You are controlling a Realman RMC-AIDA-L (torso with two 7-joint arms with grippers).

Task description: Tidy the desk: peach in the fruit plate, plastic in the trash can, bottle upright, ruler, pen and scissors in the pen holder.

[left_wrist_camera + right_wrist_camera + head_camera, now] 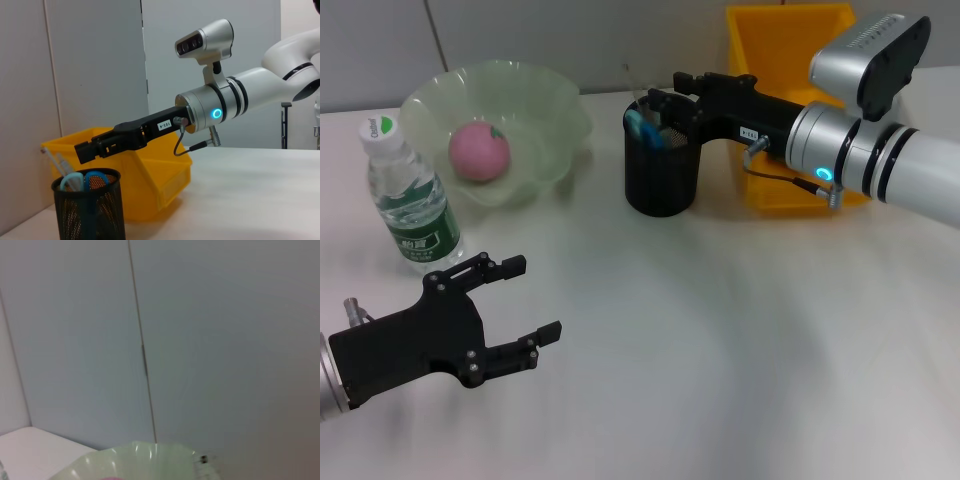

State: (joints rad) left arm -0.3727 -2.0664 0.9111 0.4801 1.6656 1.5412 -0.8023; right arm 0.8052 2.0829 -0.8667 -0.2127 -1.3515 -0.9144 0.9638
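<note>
Above the pen holder hangs the right gripper.

The white desk carries a fruit plate, upright bottle, pen holder and yellow trash can.

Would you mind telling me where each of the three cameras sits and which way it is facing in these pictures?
Head view: from the robot's head, looking down at the desk; left gripper open near the bottle, right gripper over the pen holder.
Left wrist view: low on the left arm, facing across the desk at the right gripper above the pen holder.
Right wrist view: on the right arm, facing the wall; no arm shows.
Shared: fruit plate; trash can.
</note>
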